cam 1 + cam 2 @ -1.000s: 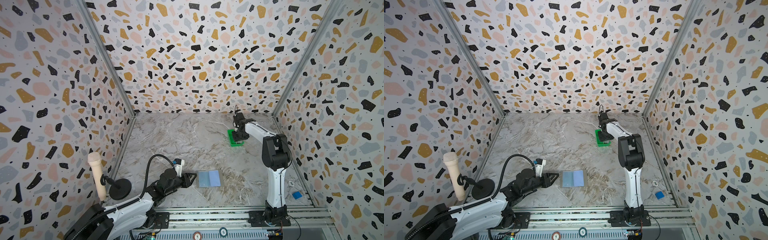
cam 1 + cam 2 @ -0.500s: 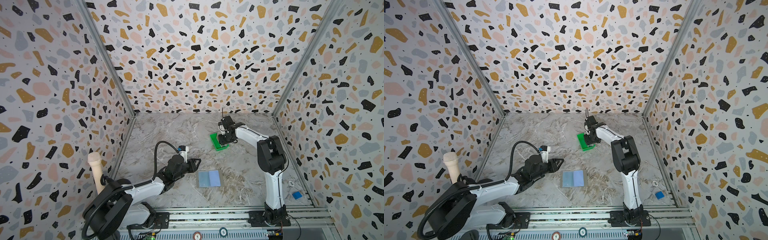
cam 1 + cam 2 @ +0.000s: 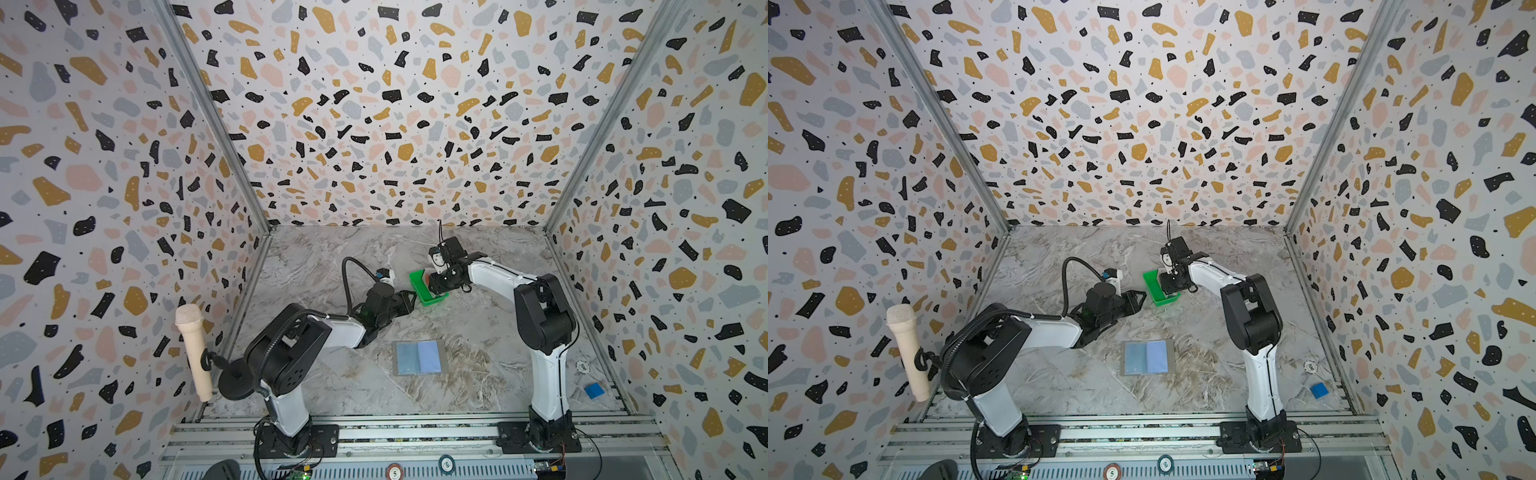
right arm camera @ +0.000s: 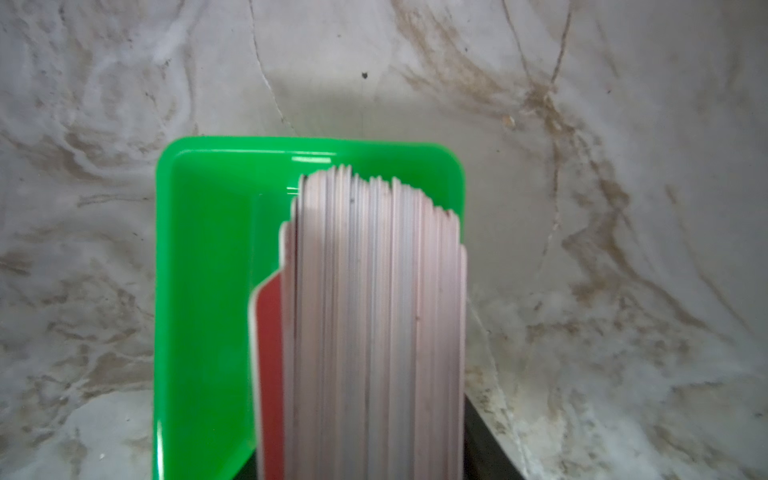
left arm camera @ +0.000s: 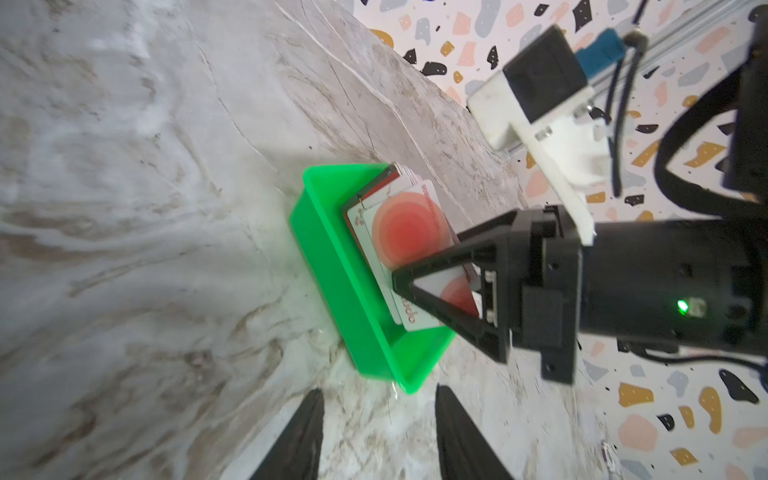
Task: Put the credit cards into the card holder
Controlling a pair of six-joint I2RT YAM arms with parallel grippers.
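Credit cards: a stack standing on edge inside the green tray, with a white card with red circles facing out.
Right gripper: reaches into the tray, jaws clamped on the stack's two faces.
Left gripper: just beside the tray's corner, jaws apart, nothing between them.
Card holder: open flat on the table, well apart from both grippers.

Tray: bright green. Credit cards: front one white with red-orange concentric circles, dark red one behind it, edges pinkish-grey. Card holder: grey border, two light-blue panels. Tabletop: grey-white marble, brown veining. Walls: white terrazzo with black, ochre, pink and grey chips. Small block: blue. Microphone: beige.
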